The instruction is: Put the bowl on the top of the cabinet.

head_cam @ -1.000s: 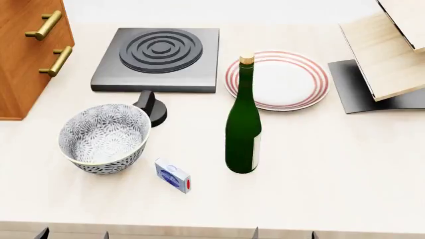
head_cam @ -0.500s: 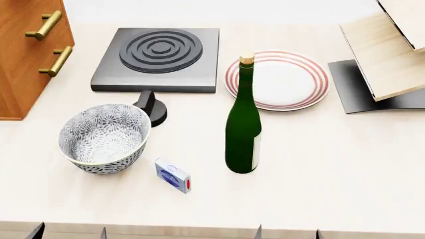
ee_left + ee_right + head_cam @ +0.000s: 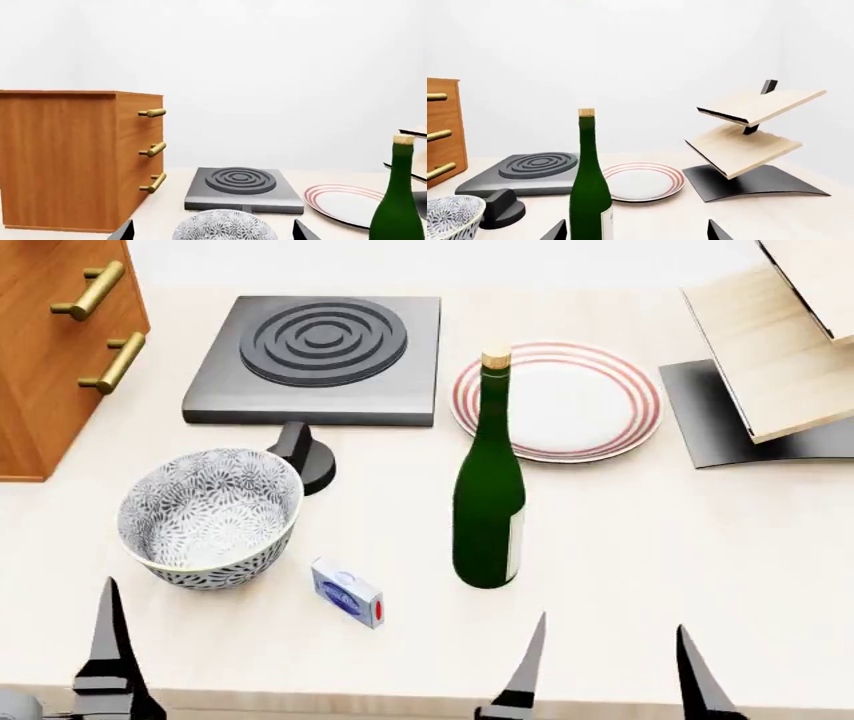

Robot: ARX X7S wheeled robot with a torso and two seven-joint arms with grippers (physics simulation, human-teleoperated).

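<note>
The bowl (image 3: 207, 515), deep and white with a grey floral pattern, stands upright on the table's front left. It also shows in the left wrist view (image 3: 225, 226). The orange-brown cabinet (image 3: 54, 350) with brass bar handles stands at the far left; its flat top shows in the left wrist view (image 3: 60, 93). My left gripper (image 3: 213, 234) is open and empty, its jaws spread wide, just short of the bowl. One of its fingers (image 3: 112, 655) shows in the head view. My right gripper (image 3: 607, 675) is open and empty near the front edge, right of the green bottle (image 3: 490, 490).
A dark hotplate (image 3: 320, 355) with a black knob (image 3: 307, 455) lies behind the bowl. A small blue box (image 3: 347, 592) lies between bowl and bottle. A red-ringed plate (image 3: 558, 400) sits behind the bottle. A pale wood rack (image 3: 787, 350) stands at the back right.
Both grippers' fingers have come up into the head view from the bottom edge, toward the bowl and bottle. The objects on the table have not moved.
</note>
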